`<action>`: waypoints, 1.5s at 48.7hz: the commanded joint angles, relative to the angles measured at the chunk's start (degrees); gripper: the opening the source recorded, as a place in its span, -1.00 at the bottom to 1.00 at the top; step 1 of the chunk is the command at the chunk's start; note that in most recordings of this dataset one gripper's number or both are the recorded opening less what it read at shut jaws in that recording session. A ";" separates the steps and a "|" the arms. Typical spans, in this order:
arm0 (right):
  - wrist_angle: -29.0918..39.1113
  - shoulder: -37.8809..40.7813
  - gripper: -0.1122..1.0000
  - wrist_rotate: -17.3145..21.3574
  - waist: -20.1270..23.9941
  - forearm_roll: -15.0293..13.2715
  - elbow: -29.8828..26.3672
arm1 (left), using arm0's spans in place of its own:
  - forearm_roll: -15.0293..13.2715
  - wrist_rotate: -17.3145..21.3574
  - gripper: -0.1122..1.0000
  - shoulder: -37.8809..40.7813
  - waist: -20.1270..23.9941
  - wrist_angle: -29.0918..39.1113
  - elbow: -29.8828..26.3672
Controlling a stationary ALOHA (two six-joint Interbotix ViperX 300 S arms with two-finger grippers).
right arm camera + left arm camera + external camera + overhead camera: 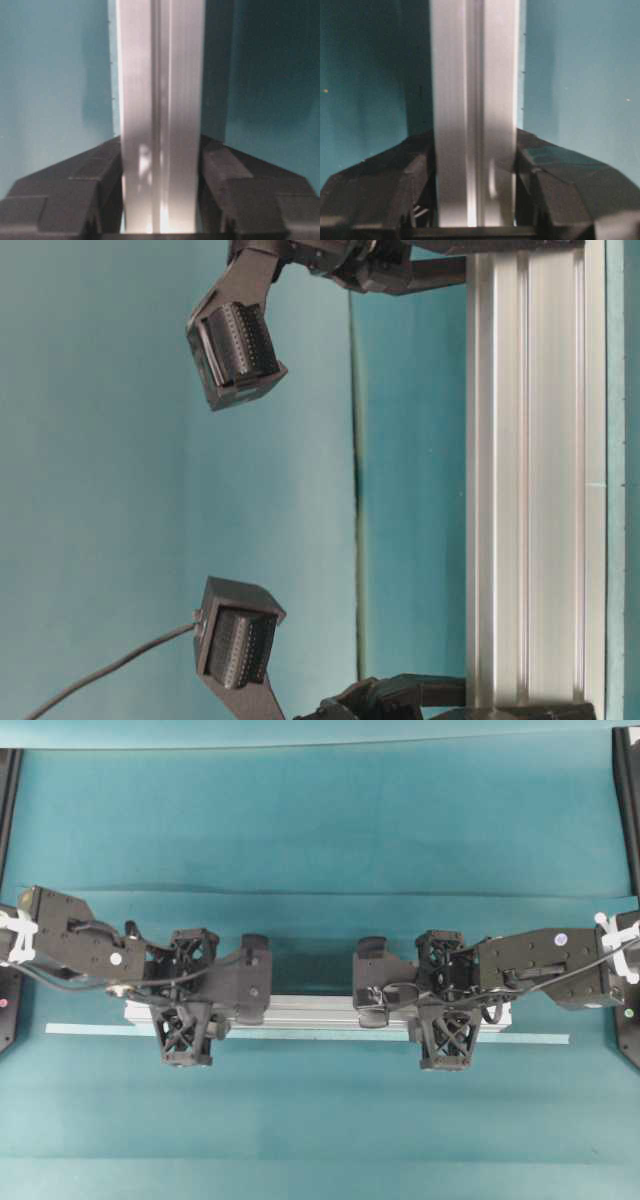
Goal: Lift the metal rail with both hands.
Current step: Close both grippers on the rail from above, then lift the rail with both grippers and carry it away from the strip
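Observation:
The metal rail (310, 1010) is a long grooved silver bar lying crosswise on the teal cloth; it also shows in the table-level view (530, 490). My left gripper (188, 1005) straddles it near its left end. In the left wrist view the rail (475, 75) runs up the middle, and the left gripper (474, 165) has both black fingers (395, 190) pressed to its sides. My right gripper (443, 1005) straddles the rail near its right end. In the right wrist view that gripper (161, 160) clamps the rail (162, 75) between its fingers (240, 190).
A thin pale-green tape strip (90, 1029) lies along the rail's near side and reaches past both ends. Black frame posts stand at the left edge (8, 810) and the right edge (628, 810). Teal cloth (320, 820) covers the table.

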 commanded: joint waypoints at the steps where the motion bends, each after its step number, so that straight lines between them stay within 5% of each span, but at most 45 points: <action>1: 1.14 0.62 -0.11 0.26 0.44 0.26 -0.62 | 0.26 -0.35 -0.16 -0.70 0.09 -0.18 0.09; 25: 3.69 0.44 -0.11 0.35 0.53 0.97 -2.72 | 0.26 -0.09 -0.16 -1.85 -0.09 0.97 -0.97; 73: 31.90 -11.78 -0.11 1.67 -2.46 0.70 -17.93 | 0.26 -2.72 -0.16 -18.11 1.23 27.69 -12.92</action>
